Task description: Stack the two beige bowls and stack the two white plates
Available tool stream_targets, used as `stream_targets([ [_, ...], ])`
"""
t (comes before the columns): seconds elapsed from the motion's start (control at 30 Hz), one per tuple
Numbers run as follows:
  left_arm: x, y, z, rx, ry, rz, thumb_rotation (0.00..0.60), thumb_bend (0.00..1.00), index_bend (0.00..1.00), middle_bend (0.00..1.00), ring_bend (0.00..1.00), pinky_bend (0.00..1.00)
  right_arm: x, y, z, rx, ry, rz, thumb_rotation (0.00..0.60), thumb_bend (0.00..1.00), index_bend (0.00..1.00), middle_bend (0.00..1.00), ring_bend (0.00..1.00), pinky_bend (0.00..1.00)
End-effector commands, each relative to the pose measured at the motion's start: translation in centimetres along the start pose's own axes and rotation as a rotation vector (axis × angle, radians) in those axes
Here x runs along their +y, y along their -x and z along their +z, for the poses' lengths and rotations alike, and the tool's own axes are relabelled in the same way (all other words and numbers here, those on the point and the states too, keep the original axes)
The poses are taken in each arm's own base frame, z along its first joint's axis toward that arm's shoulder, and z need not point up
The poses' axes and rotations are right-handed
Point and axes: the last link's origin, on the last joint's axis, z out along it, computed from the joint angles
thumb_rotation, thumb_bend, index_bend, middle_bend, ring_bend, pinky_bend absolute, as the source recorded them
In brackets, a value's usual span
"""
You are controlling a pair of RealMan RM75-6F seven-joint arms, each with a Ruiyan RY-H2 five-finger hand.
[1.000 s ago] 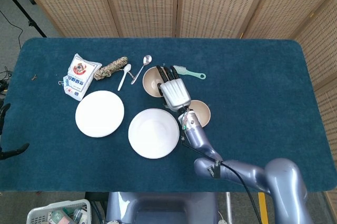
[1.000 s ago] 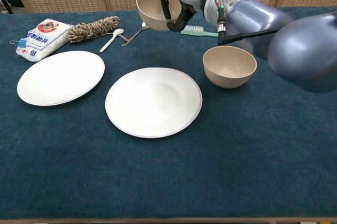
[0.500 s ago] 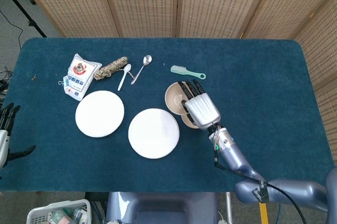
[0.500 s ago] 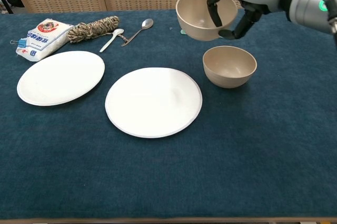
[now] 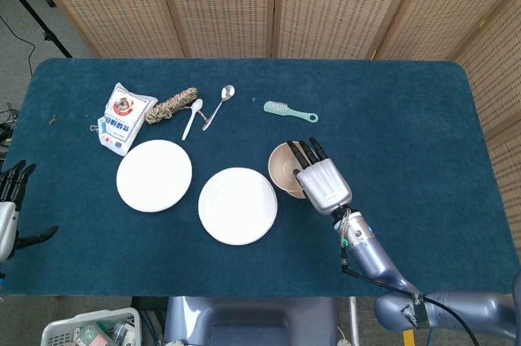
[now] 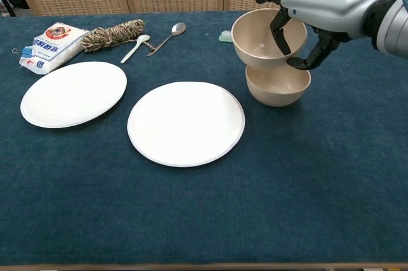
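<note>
From above, the right hand (image 5: 324,185) gripped a beige bowl (image 5: 284,168) by its rim, fingers hooked inside; the second bowl was hidden beneath it. The left hand (image 5: 10,199) hovered over the table's (image 5: 407,118) left edge, fingers apart and holding nothing. Two white plates, the left plate (image 5: 154,175) and the middle plate (image 5: 238,205), lay side by side, unstacked.

From the chest camera, the held bowl (image 6: 268,39) hung just over the lower bowl (image 6: 278,87), seemingly not yet seated. I judged the bowl stacking nearly done and the plates not yet started.
</note>
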Motion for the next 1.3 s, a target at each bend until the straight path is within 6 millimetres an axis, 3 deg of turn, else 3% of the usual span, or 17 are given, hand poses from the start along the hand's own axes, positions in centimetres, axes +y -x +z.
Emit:
stream_targets([
  [0.03, 0.0, 0.0, 0.0, 0.000, -0.001, 0.000, 0.600, 0.00, 0.00, 0.00, 0.00, 0.00, 0.6, 0.2, -0.3, -0.033, 0.017, -0.014, 0.600, 0.49, 0.70, 0.01, 0.00, 0.00],
  [0.37, 0.1, 0.1, 0.0, -0.002, -0.003, 0.004, 0.600, 0.00, 0.00, 0.00, 0.00, 0.00, 1.5, 0.7, -0.6, -0.069, 0.032, -0.014, 0.600, 0.49, 0.70, 0.01, 0.00, 0.00],
  [0.97, 0.1, 0.2, 0.0, -0.005, -0.005, 0.009, 0.600, 0.00, 0.00, 0.00, 0.00, 0.00, 1.4, 1.8, 0.1, -0.107, 0.045, 0.021, 0.600, 0.49, 0.69, 0.01, 0.00, 0.00],
  [1.17, 0.1, 0.3, 0.0, -0.006, -0.005, 0.007, 0.600, 0.00, 0.00, 0.00, 0.00, 0.00, 1.6, 2.3, 0.1, -0.120, 0.049, 0.021, 0.600, 0.49, 0.56, 0.00, 0.00, 0.00],
  [1.3, 0.1, 0.3, 0.0, -0.008, -0.005, 0.007, 0.600, 0.00, 0.00, 0.00, 0.00, 0.00, 1.6, 2.3, 0.1, -0.122, 0.045, 0.022, 0.600, 0.49, 0.55, 0.00, 0.00, 0.00],
])
